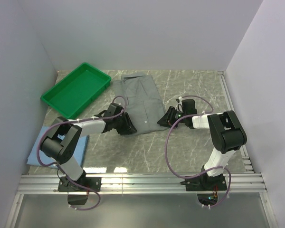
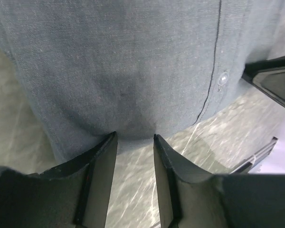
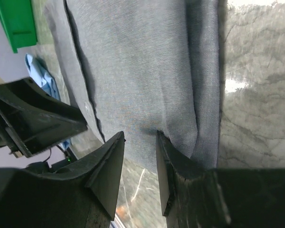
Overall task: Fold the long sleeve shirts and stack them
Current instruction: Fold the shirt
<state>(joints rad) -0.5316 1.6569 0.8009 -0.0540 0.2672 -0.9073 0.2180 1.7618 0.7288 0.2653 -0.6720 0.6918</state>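
The grey shirt lies flat on the table's middle, folded into a long strip with the collar at the far end. My left gripper is open, its fingertips at the shirt's near left hem; the left wrist view shows the hem just at the tips of the gripper. My right gripper is open at the near right hem. The right wrist view shows that gripper touching the cloth. The light blue shirt lies at the near left, partly under my left arm.
A green plastic tray stands at the far left and shows in the right wrist view. Walls close in the table on three sides. Each gripper shows in the other's wrist view.
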